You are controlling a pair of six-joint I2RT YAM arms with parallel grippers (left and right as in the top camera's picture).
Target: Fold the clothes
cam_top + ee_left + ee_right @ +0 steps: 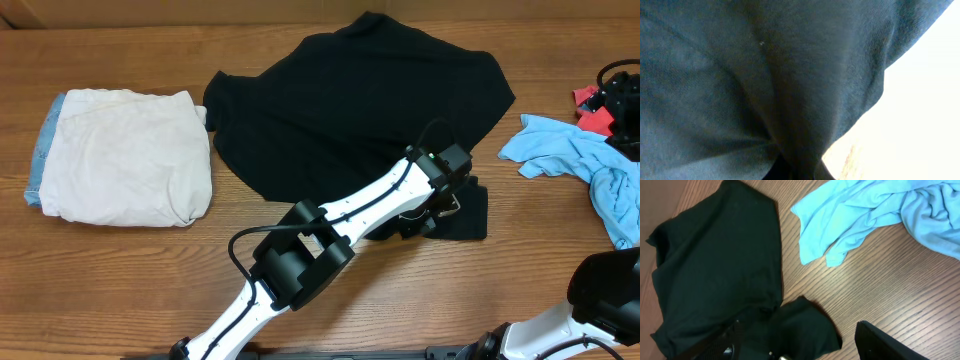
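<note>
Overhead: left gripper (pixel 440 205) pinches the near edge of the black T-shirt (pixel 340 100), which lies spread on the table (pixel 120 290). Left wrist: cloth bunches into closed jaws. Right wrist: right gripper (pixel 800 347) has its fingers apart and empty. Looks like straightening the shirt; next move is probably to pull that edge and let go.
</note>
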